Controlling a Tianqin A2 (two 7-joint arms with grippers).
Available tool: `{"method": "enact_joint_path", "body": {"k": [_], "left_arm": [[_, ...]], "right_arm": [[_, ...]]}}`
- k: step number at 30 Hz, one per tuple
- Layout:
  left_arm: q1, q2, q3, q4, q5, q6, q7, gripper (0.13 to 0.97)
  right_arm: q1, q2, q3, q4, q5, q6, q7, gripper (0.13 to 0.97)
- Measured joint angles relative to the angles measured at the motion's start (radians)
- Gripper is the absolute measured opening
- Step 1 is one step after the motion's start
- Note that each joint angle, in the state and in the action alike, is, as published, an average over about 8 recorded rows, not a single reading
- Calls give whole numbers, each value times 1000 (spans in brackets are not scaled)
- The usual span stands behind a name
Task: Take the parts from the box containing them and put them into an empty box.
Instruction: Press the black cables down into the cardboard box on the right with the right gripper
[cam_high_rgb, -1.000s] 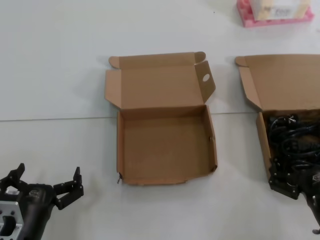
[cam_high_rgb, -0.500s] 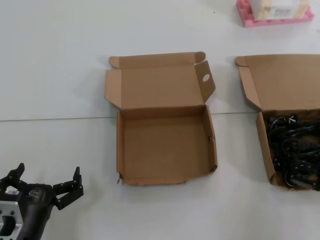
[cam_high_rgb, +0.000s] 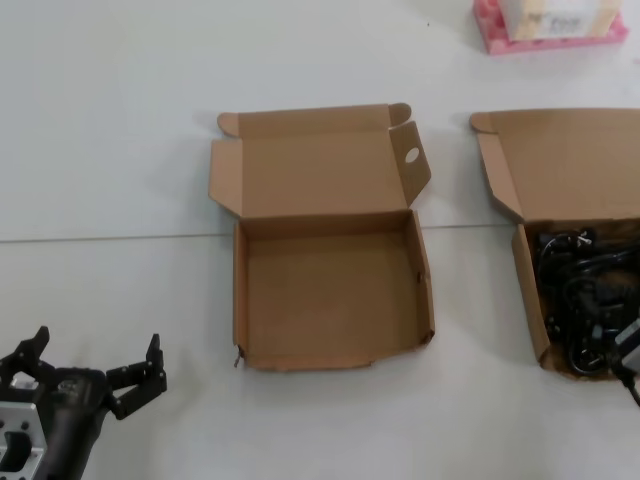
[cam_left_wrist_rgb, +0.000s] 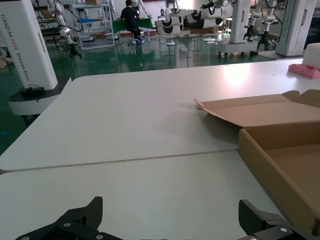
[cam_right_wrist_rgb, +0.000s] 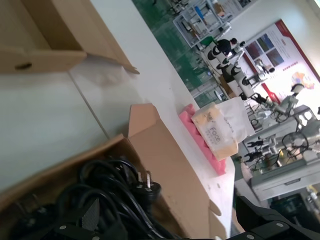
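The black coiled cables (cam_high_rgb: 585, 300) lie in the brown box (cam_high_rgb: 527, 290) at the right, its lid open toward the back. They also show in the right wrist view (cam_right_wrist_rgb: 115, 195), one plug on top. My right gripper (cam_right_wrist_rgb: 170, 220) is open and hovers just over the cables, holding nothing; only a bit of it shows at the head view's right edge (cam_high_rgb: 631, 345). The empty box (cam_high_rgb: 330, 290) stands in the middle, with a round hole in its lid side flap (cam_high_rgb: 411, 156). My left gripper (cam_high_rgb: 95, 372) is open and parked at the front left, apart from the empty box (cam_left_wrist_rgb: 280, 150).
A pink tray (cam_high_rgb: 550, 25) holding a white packet sits at the back right, behind the cable box; it also shows in the right wrist view (cam_right_wrist_rgb: 200, 135). A seam (cam_high_rgb: 110, 238) runs across the white table.
My right gripper left the cable box's front corner and now shows at the right edge over the cables. The left arm has not moved.
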Motion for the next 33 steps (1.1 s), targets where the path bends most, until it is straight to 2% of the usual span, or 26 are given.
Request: {"method": "enact_joint_path", "body": {"k": [5, 10, 14, 22, 33], "left_arm": [[0, 0, 0, 0, 0, 0, 0, 966], [0, 0, 0, 0, 0, 0, 0, 966], [0, 0, 0, 0, 0, 0, 0, 966], [0, 0, 0, 0, 0, 0, 0, 966], [0, 0, 0, 0, 0, 0, 0, 966]], "right_arm": [[123, 54, -178, -45, 61, 59, 0, 966], [178, 66, -250, -107, 92, 56, 0, 966], [179, 49, -226, -164, 77, 16, 1, 966], [153, 1, -113, -242, -2, -79, 14, 966], [130, -70, 6, -314, -184, -191, 83, 966]]}}
